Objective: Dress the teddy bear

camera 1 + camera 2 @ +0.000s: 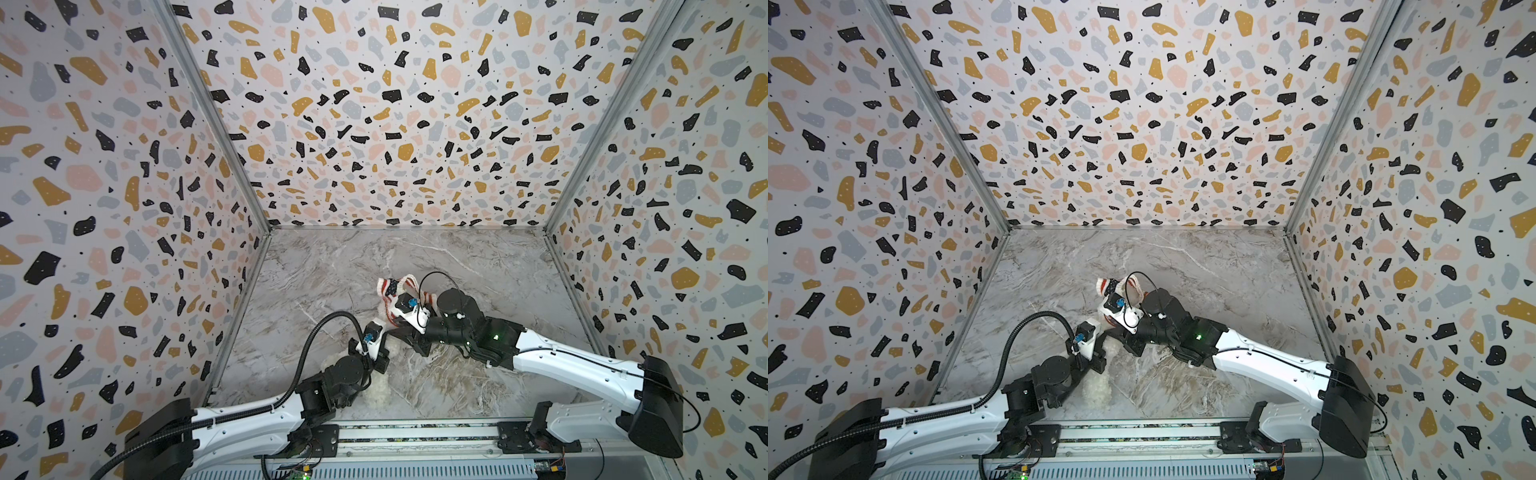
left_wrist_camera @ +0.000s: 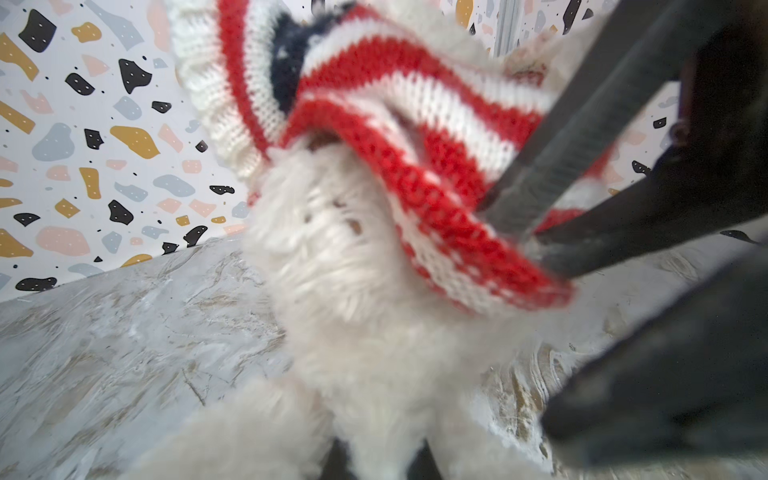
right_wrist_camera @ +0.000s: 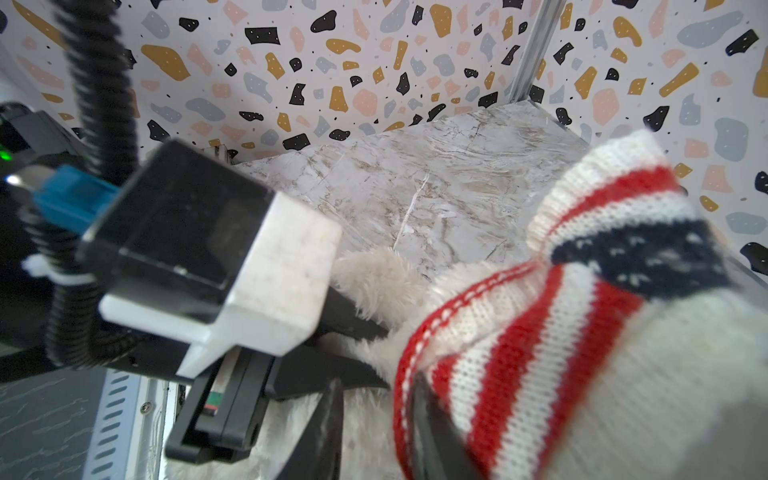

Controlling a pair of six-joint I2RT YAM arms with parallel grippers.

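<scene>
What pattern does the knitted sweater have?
Sweater: red-white stripes, navy patch; best in left wrist view.

Crowded middle, open back.
I see bare tabletop point(image 1: 478, 257) behind the sweater point(image 1: 388, 286) and at both sides; left arm point(image 1: 249, 415), right arm point(image 1: 573, 357) and bear point(image 1: 378, 397) fill the near middle.

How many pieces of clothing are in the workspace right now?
1: the red, white and navy striped sweater, partway onto the teddy bear near the middle of the table. Part of the table is covered, so another could be hidden.

A marble-look tabletop point(image 1: 478, 266) (grey-veined) lies between terrazzo-patterned walls point(image 1: 374, 104).
</scene>
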